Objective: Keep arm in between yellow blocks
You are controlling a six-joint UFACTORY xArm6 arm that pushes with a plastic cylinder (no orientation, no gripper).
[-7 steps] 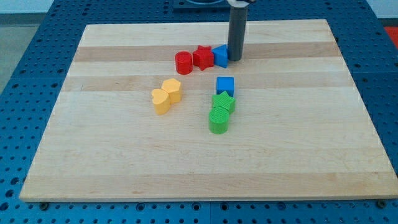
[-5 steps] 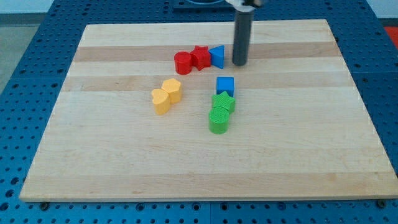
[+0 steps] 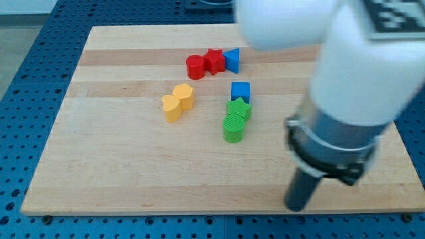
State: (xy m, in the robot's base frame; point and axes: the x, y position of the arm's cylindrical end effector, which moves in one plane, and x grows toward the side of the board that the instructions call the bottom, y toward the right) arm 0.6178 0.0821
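Observation:
Two yellow blocks touch each other left of the board's middle: a yellow hexagon-like block (image 3: 183,95) and a yellow rounded block (image 3: 171,107) just below-left of it. My tip (image 3: 295,207) is at the view's bottom right, near the board's front edge, far to the right of and below the yellow blocks. The big white and grey arm body fills the view's right side and hides part of the board behind it.
A red cylinder (image 3: 195,66), a red star (image 3: 214,61) and a blue triangle (image 3: 232,60) form a row near the top. A blue cube (image 3: 240,91), a green star (image 3: 238,108) and a green cylinder (image 3: 233,127) form a column at the middle.
My tip has left the blue triangle's right side at the top and swung down to the bottom right of the board. The blue triangle and red star have shifted slightly left; the other blocks have hardly moved.

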